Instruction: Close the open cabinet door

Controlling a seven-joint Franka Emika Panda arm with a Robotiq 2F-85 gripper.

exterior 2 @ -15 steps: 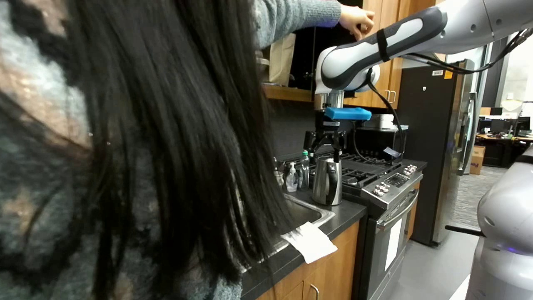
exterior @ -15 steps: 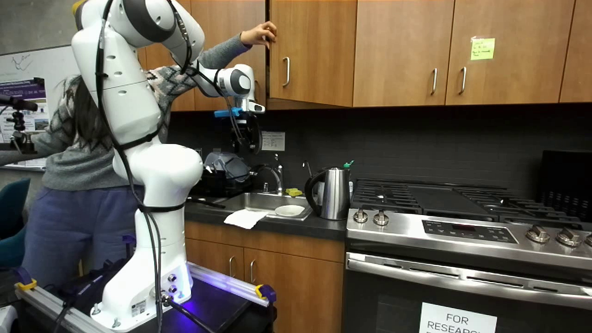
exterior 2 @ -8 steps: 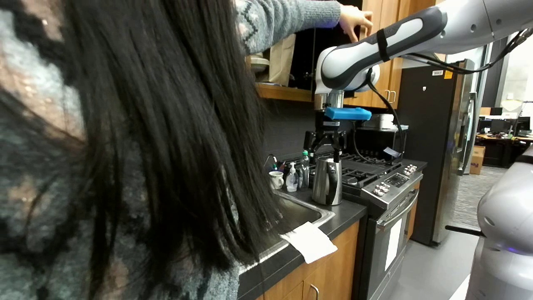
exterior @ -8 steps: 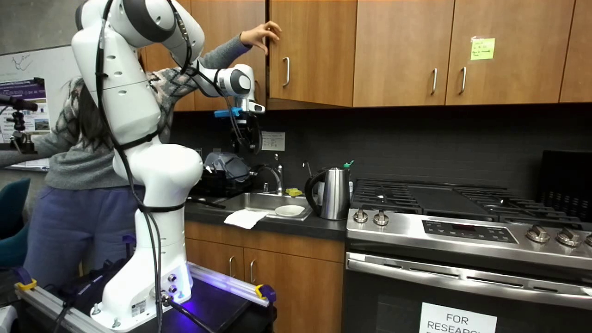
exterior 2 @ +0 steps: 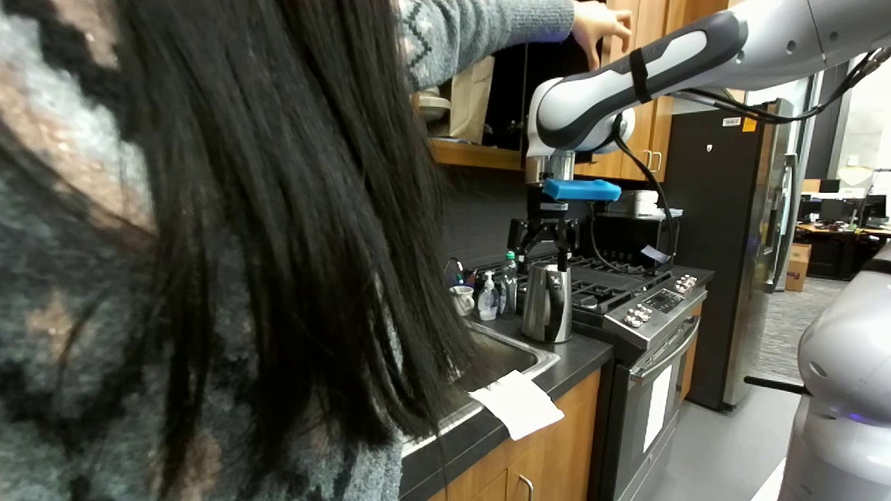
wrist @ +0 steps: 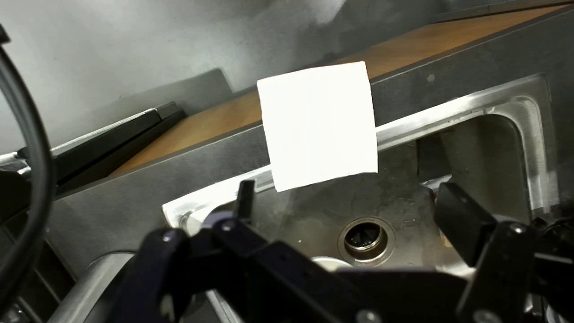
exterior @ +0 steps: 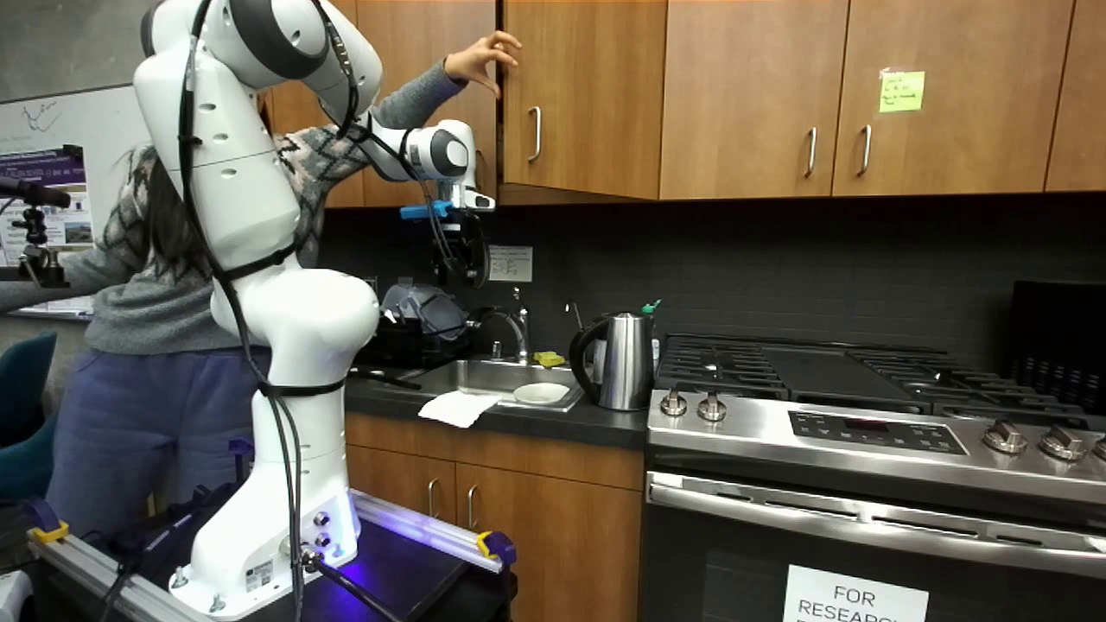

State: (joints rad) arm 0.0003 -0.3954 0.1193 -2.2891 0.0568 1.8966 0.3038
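The open cabinet door (exterior: 596, 95) is a tall brown wood panel with a vertical silver bar handle (exterior: 535, 134). It stands partly swung out from the upper cabinets in an exterior view. A person's hand (exterior: 484, 62) is raised at its free edge; I cannot tell whether it touches. My gripper (exterior 2: 543, 259) points down below cabinet height, apart from the door, and is open with nothing between its fingers. It also shows dark in an exterior view (exterior: 462, 250). In the wrist view my gripper (wrist: 352, 211) has its fingers wide apart above the sink.
A person (exterior: 173, 302) stands behind the arm and blocks much of an exterior view. Below are the sink (wrist: 466, 114), a white sheet (wrist: 319, 125), a steel kettle (exterior: 626, 363) and the stove (exterior: 829, 371). A closed door bears a yellow note (exterior: 901, 91).
The person's fingers have spread and loosened at the door's edge, and the hand has shifted slightly. The door and my arm show no visible movement.
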